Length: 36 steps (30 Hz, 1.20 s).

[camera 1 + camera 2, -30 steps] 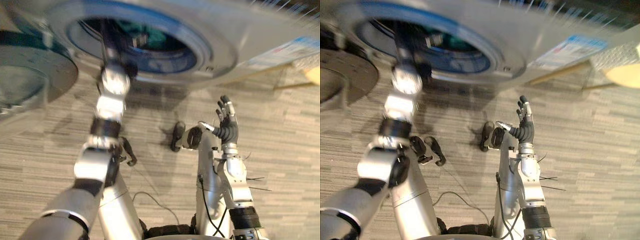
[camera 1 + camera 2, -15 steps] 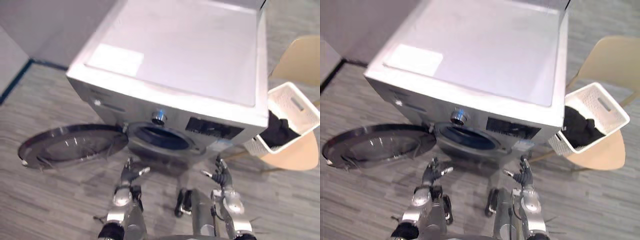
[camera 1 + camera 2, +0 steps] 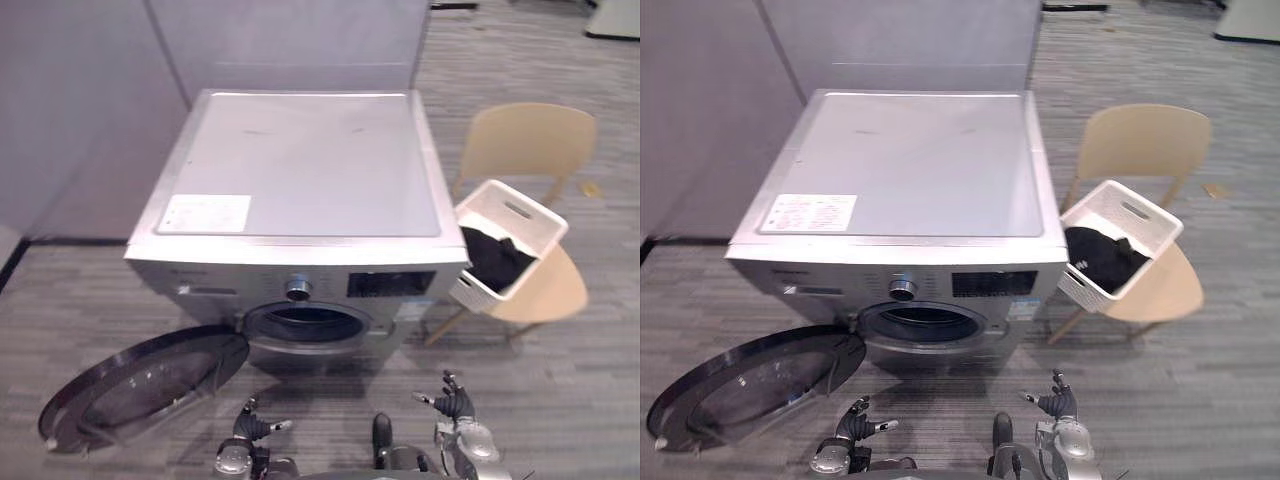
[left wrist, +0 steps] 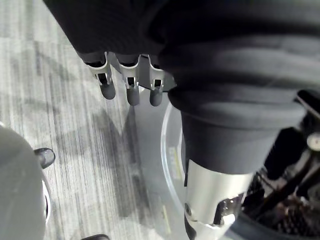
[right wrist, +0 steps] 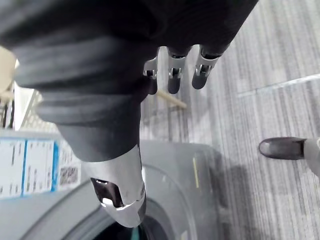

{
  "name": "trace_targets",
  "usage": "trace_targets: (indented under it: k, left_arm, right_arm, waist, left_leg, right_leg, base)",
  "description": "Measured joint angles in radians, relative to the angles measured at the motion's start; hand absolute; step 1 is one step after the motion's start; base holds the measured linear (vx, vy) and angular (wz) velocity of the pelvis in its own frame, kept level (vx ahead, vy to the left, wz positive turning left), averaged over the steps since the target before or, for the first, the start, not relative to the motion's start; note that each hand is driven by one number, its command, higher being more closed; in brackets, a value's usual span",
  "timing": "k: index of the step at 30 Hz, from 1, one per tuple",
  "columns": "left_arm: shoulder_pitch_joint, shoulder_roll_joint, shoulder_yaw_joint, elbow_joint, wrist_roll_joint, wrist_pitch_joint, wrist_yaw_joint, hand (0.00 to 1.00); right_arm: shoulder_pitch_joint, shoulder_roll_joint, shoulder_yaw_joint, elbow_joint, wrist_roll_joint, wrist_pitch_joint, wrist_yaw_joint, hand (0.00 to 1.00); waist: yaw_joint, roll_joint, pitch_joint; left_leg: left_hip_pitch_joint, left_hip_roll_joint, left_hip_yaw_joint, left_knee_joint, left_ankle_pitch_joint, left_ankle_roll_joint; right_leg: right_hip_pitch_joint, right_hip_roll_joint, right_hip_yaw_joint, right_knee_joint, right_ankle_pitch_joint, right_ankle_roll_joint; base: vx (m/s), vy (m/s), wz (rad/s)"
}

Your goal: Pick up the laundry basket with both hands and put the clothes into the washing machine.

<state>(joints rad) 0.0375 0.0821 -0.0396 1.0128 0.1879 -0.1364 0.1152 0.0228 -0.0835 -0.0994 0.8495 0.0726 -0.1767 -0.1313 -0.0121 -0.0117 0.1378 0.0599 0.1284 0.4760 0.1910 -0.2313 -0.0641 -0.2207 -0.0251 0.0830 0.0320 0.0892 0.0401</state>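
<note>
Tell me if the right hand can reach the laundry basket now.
Probably not: the right hand is low before the washing machine, the laundry basket off on the chair beside it; only floor lies between.

I see that my left hand [image 3: 251, 428] and my right hand [image 3: 455, 404] look the same. Each one has a black cover [image 4: 240, 70] with soft ribs over its palm and the base of the thumb. The fingers [image 4: 131, 90] are silver with dark round tips. The thumb [image 5: 119, 180] is smooth and silver, with a small dark patch near its end.
</note>
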Motion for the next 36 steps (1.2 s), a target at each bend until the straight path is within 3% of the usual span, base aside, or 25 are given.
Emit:
trace_targets:
  k: [1,2,3,4,5,6,7,8,9,10,12,13,14,15,17,22,23,24,26,27,28,31,32,34,36]
  left_arm:
    - [-0.002,-0.005,-0.002,0.001,0.008,0.002,0.0,0.0]
    - [-0.008,-0.008,-0.01,0.0,0.017,0.002,0.0,0.0]
    - [-0.018,0.007,-0.013,0.0,0.02,0.002,0.0,0.0]
    - [-0.017,0.011,-0.016,0.0,0.02,0.002,0.0,0.0]
    - [-0.014,0.025,-0.025,0.002,0.02,0.004,0.001,0.0]
    - [-0.012,0.029,-0.026,0.003,0.02,0.005,0.001,0.0]
    - [-0.011,0.032,-0.028,0.004,0.02,0.005,0.001,0.0]
    - [-0.012,0.039,-0.031,0.014,0.02,0.005,0.0,0.0]
    - [-0.015,0.044,-0.028,0.023,0.021,0.006,0.0,0.0]
    - [-0.016,0.045,-0.024,0.026,0.023,0.007,0.0,0.0]
    - [-0.014,0.032,0.006,0.03,0.024,0.007,0.0,0.0]
    - [-0.013,0.027,0.013,0.031,0.025,0.007,0.0,0.0]
    - [-0.013,0.015,0.012,0.028,0.024,0.006,0.0,0.0]
    - [-0.013,0.008,0.012,0.026,0.024,0.006,-0.001,0.0]
    - [-0.01,-0.015,0.01,-0.013,0.017,-0.006,0.002,0.0]
    - [-0.017,-0.042,0.011,-0.062,0.013,-0.026,0.02,0.0]
    - [-0.017,-0.05,0.011,-0.07,0.009,-0.026,0.02,0.0]
    - [-0.015,-0.05,0.009,-0.074,0.01,-0.027,0.021,0.0]
    - [-0.021,-0.044,0.01,-0.072,0.01,-0.025,0.021,0.0]
    - [-0.021,-0.044,0.011,-0.072,0.009,-0.026,0.02,0.0]
    - [-0.021,-0.043,0.012,-0.072,0.01,-0.027,0.021,0.0]
    - [-0.02,-0.027,0.009,-0.051,0.009,-0.025,0.022,0.0]
    - [-0.02,-0.025,0.004,-0.047,0.01,-0.019,0.023,0.0]
    - [-0.02,-0.021,-0.006,-0.04,0.019,-0.01,0.023,0.0]
    - [-0.021,-0.019,-0.009,-0.04,0.019,0.001,0.028,0.0]
  right_arm:
    - [-0.017,-0.001,0.0,0.0,0.008,0.0,-0.001,0.0]
    - [-0.029,0.001,0.003,0.0,0.013,0.001,-0.001,0.0]
    - [-0.04,0.002,0.024,-0.002,0.017,0.002,0.0,0.0]
    - [-0.04,0.003,0.028,-0.002,0.017,0.002,0.0,0.0]
    - [-0.045,0.002,0.043,0.0,0.017,0.002,0.0,0.0]
    - [-0.056,0.0,0.056,0.003,0.017,0.002,-0.001,0.0]
    - [-0.061,-0.001,0.064,0.001,0.017,0.002,0.0,0.0]
    - [-0.063,-0.001,0.069,-0.002,0.017,0.0,0.0,0.0]
    - [-0.06,-0.002,0.07,-0.002,0.017,-0.001,0.001,0.0]
    - [-0.056,-0.002,0.073,-0.002,0.017,-0.001,0.004,0.0]
    - [-0.031,-0.009,0.089,0.001,0.016,0.001,0.006,0.0]
    - [-0.02,-0.01,0.101,0.003,0.017,0.006,0.004,0.0]
    - [-0.024,-0.017,0.104,0.01,0.017,0.01,0.004,0.0]
    - [-0.027,-0.018,0.106,0.012,0.017,0.011,0.004,0.0]
    - [-0.03,-0.02,0.108,0.034,0.019,0.009,0.006,0.0]
    - [-0.039,-0.012,0.1,0.039,0.038,0.008,0.007,0.0]
    - [-0.06,-0.023,0.099,0.042,0.038,0.008,0.006,0.0]
    - [-0.08,-0.022,0.103,0.046,0.037,0.007,0.006,0.0]
    - [-0.109,-0.016,0.11,0.046,0.036,0.002,0.006,0.0]
    - [-0.125,-0.01,0.117,0.052,0.033,-0.001,0.008,0.0]
    - [-0.128,-0.007,0.123,0.053,0.033,-0.001,0.009,0.0]
    - [-0.131,0.012,0.134,0.053,0.016,-0.002,0.023,0.0]
    - [-0.121,0.012,0.139,0.054,0.012,-0.002,0.027,0.0]
    - [-0.103,0.01,0.139,0.057,-0.006,-0.001,0.029,0.0]
    - [-0.101,0.007,0.148,0.057,-0.008,-0.002,0.031,0.0]
  waist:
    - [-0.007,0.022,0.003]
    - [-0.006,0.034,0.009]
    - [-0.006,0.014,0.008]
    - [-0.006,0.014,0.008]
    - [-0.003,-0.001,-0.001]
    - [-0.004,0.001,0.001]
    - [-0.005,0.0,0.0]
    - [-0.009,0.0,0.0]
    - [-0.013,0.017,0.011]
    - [-0.016,0.025,0.013]
    - [-0.023,0.055,0.016]
    - [-0.025,0.084,0.03]
    - [-0.02,0.093,0.037]
    - [-0.018,0.089,0.042]
    - [0.006,0.066,0.058]
    - [0.029,0.058,0.077]
    - [0.031,0.061,0.085]
    - [0.053,0.055,0.082]
    - [0.054,0.05,0.083]
    - [0.056,0.048,0.086]
    - [0.058,0.044,0.087]
    - [0.054,0.017,0.089]
    - [0.048,0.008,0.092]
    - [0.047,0.007,0.091]
    - [0.04,0.018,0.092]
  left_leg:
    - [0.002,0.034,0.085,-0.011,-0.002,0.002]
    - [0.01,0.056,0.155,-0.009,-0.004,0.001]
    - [0.047,0.064,0.259,-0.006,-0.006,-0.007]
    - [0.051,0.063,0.278,-0.004,-0.009,-0.011]
    - [0.069,0.062,0.362,0.033,-0.031,-0.036]
    - [0.099,0.082,0.426,0.06,-0.032,-0.039]
    - [0.116,0.082,0.442,0.069,-0.032,-0.039]
    - [0.146,0.093,0.468,0.094,-0.044,-0.058]
    - [0.164,0.138,0.489,0.184,-0.076,-0.103]
    - [0.166,0.172,0.487,0.251,-0.085,-0.1]
    - [0.144,0.315,0.467,0.535,-0.048,-0.04]
    - [0.091,0.421,0.387,0.754,0.043,0.119]
    - [0.001,0.431,0.244,0.897,0.017,0.132]
    - [-0.052,0.402,0.162,0.933,0.002,0.106]
    - [-0.213,0.224,-0.112,0.91,-0.045,0.031]
    - [-0.365,0.041,-0.231,0.381,-0.03,0.009]
    - [-0.367,-0.005,-0.249,0.218,0.057,-0.005]
    - [-0.331,-0.038,-0.253,0.147,0.157,0.03]
    - [-0.331,-0.059,-0.251,0.163,0.145,0.085]
    - [-0.328,-0.06,-0.24,0.211,0.089,0.13]
    - [-0.317,-0.061,-0.234,0.213,0.072,0.135]
    - [-0.199,-0.107,-0.24,0.191,0.016,0.161]
    - [-0.13,-0.14,-0.285,0.167,-0.026,0.178]
    - [-0.059,-0.163,-0.355,0.158,-0.056,0.191]
    - [-0.014,-0.163,-0.462,0.132,-0.055,0.19]
  right_leg:
    - [-0.018,-0.016,-0.145,0.01,-0.046,-0.078]
    - [-0.051,-0.039,-0.303,0.069,-0.054,-0.087]
    - [-0.07,-0.084,-0.55,0.191,-0.11,-0.145]
    - [-0.067,-0.091,-0.587,0.206,-0.124,-0.156]
    - [-0.045,-0.114,-0.719,0.226,-0.161,-0.191]
    - [-0.031,-0.119,-0.8,0.25,-0.194,-0.25]
    - [-0.023,-0.121,-0.833,0.26,-0.203,-0.255]
    - [-0.019,-0.127,-0.856,0.29,-0.223,-0.217]
    - [-0.025,-0.09,-0.806,0.315,-0.235,-0.174]
    - [-0.03,-0.063,-0.77,0.32,-0.241,-0.169]
    - [-0.013,0.034,-0.677,0.291,-0.247,-0.163]
    - [0.03,0.102,-0.615,0.25,-0.251,-0.182]
    - [0.051,0.135,-0.544,0.244,-0.25,-0.202]
    - [0.062,0.14,-0.512,0.243,-0.253,-0.205]
    - [0.152,0.142,-0.391,0.2,-0.253,-0.204]
    - [0.276,0.107,-0.298,0.094,-0.255,-0.099]
    - [0.299,0.091,-0.285,0.067,-0.251,-0.085]
    - [0.317,0.072,-0.247,0.045,-0.245,-0.07]
    - [0.323,0.05,-0.234,0.045,-0.255,-0.05]
    - [0.317,0.036,-0.227,0.091,-0.273,-0.022]
    - [0.31,0.029,-0.221,0.134,-0.285,-0.002]
    - [0.171,-0.054,-0.232,0.619,-0.287,0.068]
    - [0.116,-0.104,-0.276,0.826,-0.241,0.067]
    - [0.075,-0.157,-0.339,0.959,-0.309,0.018]
    - [0.04,-0.147,-0.397,0.875,-0.371,0.0]
  base:
    - [-0.15,0.025,-1.71]
    - [-0.07,0.019,-2.49]
    - [0.03,-0.004,-1.93]
    - [0.11,-0.02,-2.24]
    - [0.11,-0.053,-2.29]
    - [0.12,-0.093,-2.58]
    - [0.16,-0.137,-2.58]
    - [0.21,-0.137,-2.4]
    - [0.23,-0.118,-2.33]
    - [0.26,-0.096,-2.14]
    - [0.32,-0.112,-1.75]
    - [0.3,-0.093,-1.9]
    - [0.22,-0.048,-1.85]
    - [0.28,0.023,-1.72]
    - [0.36,0.067,-1.47]
    - [0.31,0.123,-0.61]
    - [0.55,0.261,-0.41]
    - [0.39,0.2,-0.48]
    - [0.38,0.188,-0.3]
    - [0.43,0.212,-0.1]
    - [0.44,0.22,-0.11]
    - [0.45,0.217,0.21]
    - [0.37,0.138,0.57]
    - [0.58,0.089,1.12]
    - [0.48,-0.009,1.45]
